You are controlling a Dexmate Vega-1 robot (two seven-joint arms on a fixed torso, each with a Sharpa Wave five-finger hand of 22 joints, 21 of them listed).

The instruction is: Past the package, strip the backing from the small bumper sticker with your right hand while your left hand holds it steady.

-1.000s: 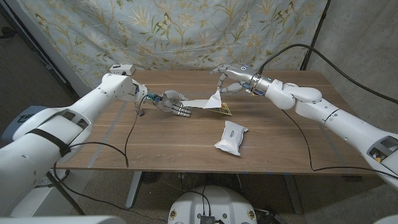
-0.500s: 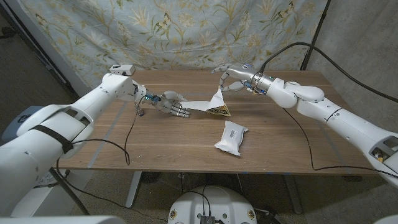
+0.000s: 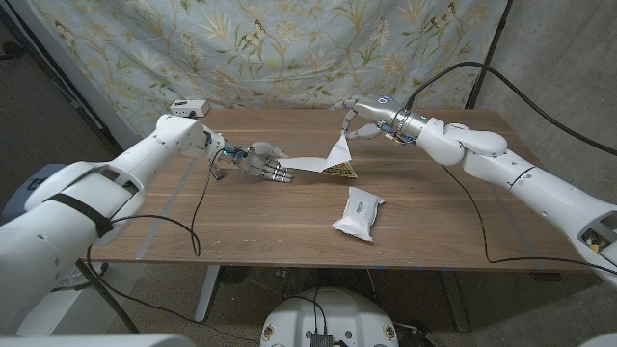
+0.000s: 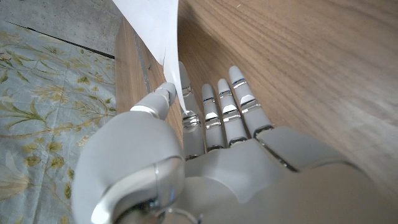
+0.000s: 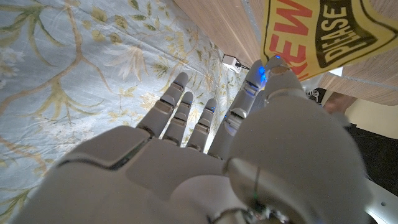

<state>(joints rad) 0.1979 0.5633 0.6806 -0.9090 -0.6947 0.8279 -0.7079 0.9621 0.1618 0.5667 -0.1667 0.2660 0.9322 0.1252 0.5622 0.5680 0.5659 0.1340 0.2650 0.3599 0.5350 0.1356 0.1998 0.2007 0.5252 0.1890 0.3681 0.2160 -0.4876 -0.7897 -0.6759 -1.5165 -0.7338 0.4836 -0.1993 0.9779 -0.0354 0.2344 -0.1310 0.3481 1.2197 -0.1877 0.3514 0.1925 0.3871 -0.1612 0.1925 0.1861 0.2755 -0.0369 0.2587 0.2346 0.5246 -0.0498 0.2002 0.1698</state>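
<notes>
The small bumper sticker (image 3: 338, 172), yellow with dark print, lies beyond the white package (image 3: 358, 213) in the head view. Its white sheet (image 3: 308, 164) stretches from it toward my left hand (image 3: 262, 160), which pinches that end low over the table. My right hand (image 3: 359, 114) hovers above the sticker and pinches a raised white corner, pulled up into a peak. In the left wrist view my left hand (image 4: 211, 155) pinches the white sheet (image 4: 158, 31) between thumb and finger. The right wrist view shows the yellow sticker (image 5: 323, 31) at the fingertips of my right hand (image 5: 205, 155).
The wooden table (image 3: 434, 222) stands before a floral curtain (image 3: 289, 48). A black cable (image 3: 200, 217) loops over the table's left part. Another cable (image 3: 469, 207) trails from my right arm across the right part.
My right hand has risen slightly and drifted right, drawing the sheet's raised corner a little higher. The left hand has kept its place.
</notes>
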